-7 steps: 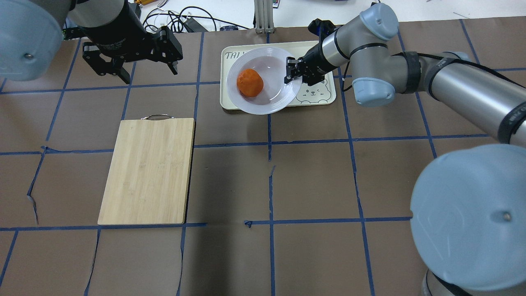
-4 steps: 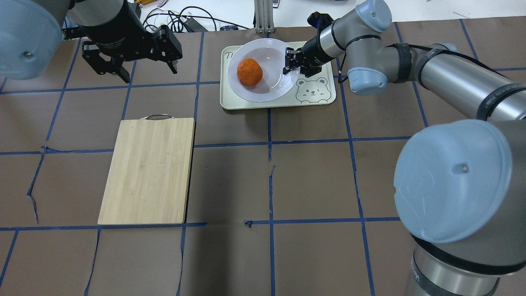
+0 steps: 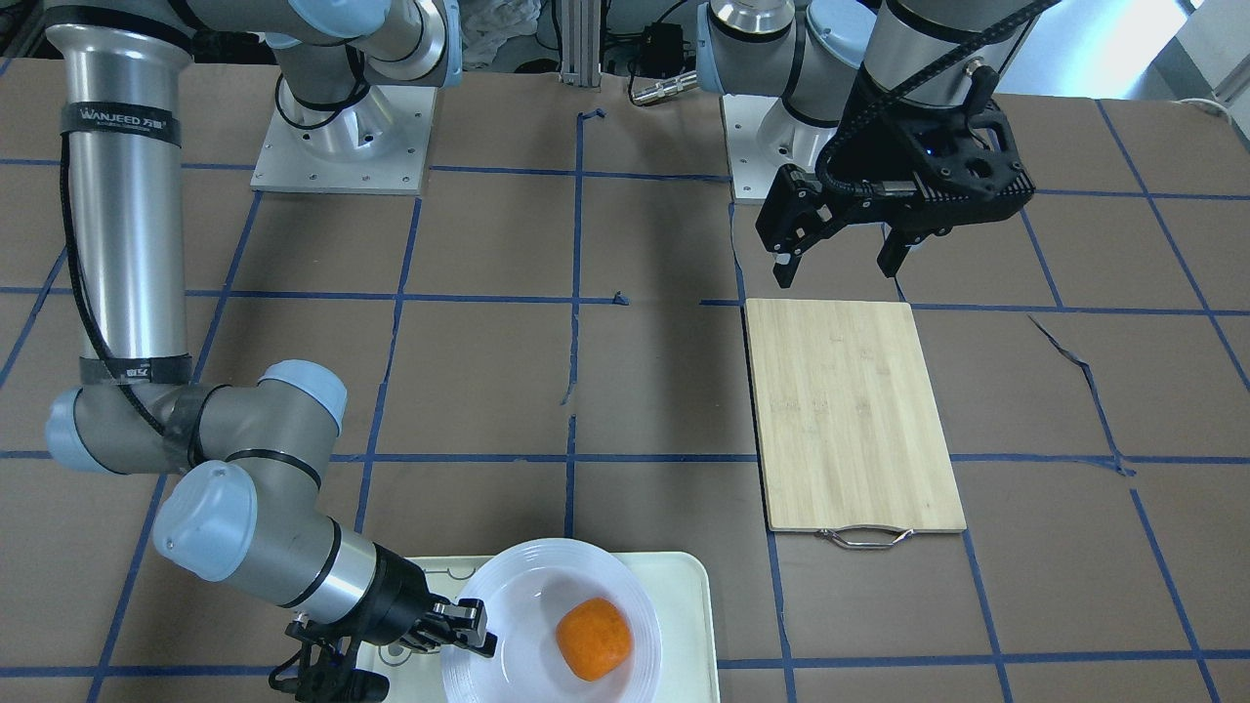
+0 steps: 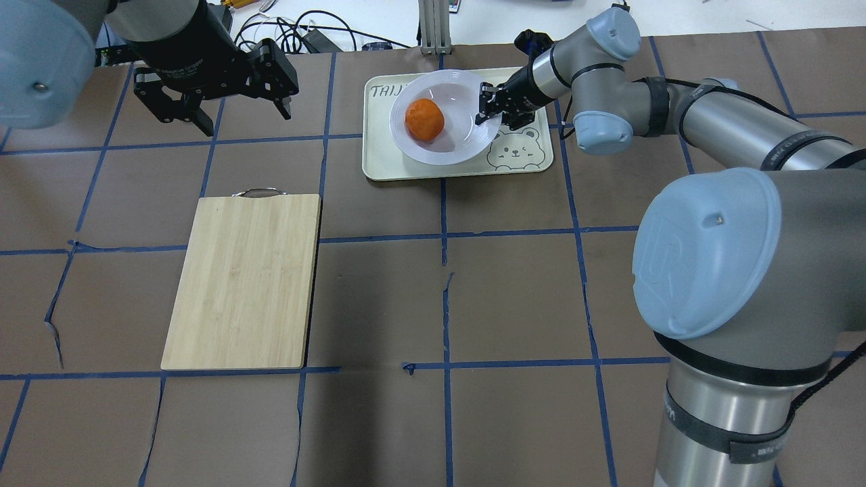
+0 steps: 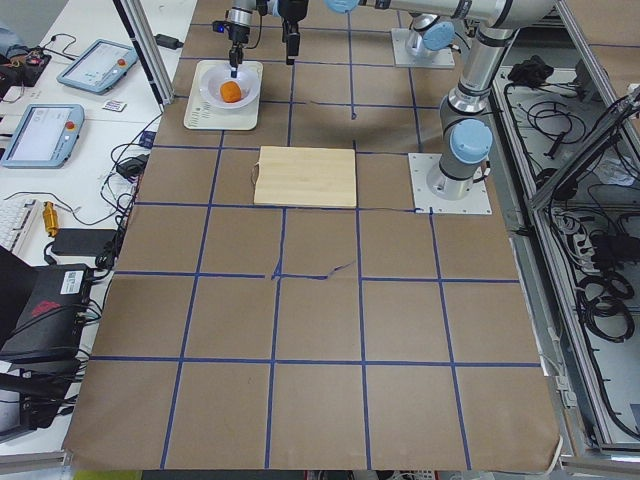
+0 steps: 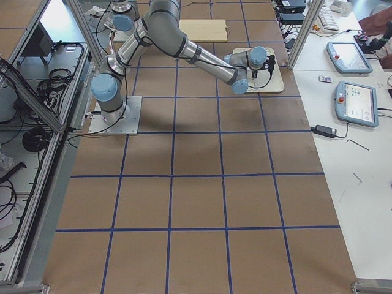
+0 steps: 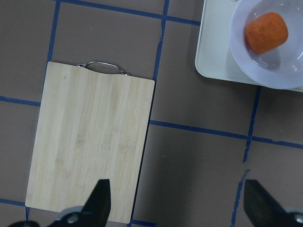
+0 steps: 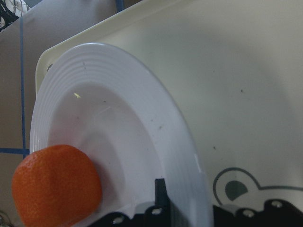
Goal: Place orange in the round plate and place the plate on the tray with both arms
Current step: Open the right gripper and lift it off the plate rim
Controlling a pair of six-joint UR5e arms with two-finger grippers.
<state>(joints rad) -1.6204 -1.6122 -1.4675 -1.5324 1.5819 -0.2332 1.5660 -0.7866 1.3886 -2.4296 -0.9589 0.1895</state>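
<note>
The orange (image 4: 424,120) lies in the sunken centre of the white round plate (image 4: 454,143). The plate sits inside the outline of the cream tray (image 4: 384,161); I cannot tell whether it rests on the tray or hangs just above it. My right gripper (image 4: 486,105) is shut on the plate's rim on the bear-face side, and the right wrist view shows the rim (image 8: 142,109) running into its jaws beside the orange (image 8: 57,184). My left gripper (image 4: 243,119) hangs open and empty over the table, left of the tray. From the front I see the orange (image 3: 594,638) and the plate (image 3: 527,594).
A bamboo cutting board (image 4: 243,281) with a metal handle lies left of centre, below my left gripper (image 3: 837,268). Cables (image 4: 298,34) run along the far table edge. The bear face (image 4: 517,149) on the tray is uncovered.
My right gripper carried the plate with the orange away from the tray's near edge, which it overhung, and lower, to inside the tray's outline. The left arm stayed put.
</note>
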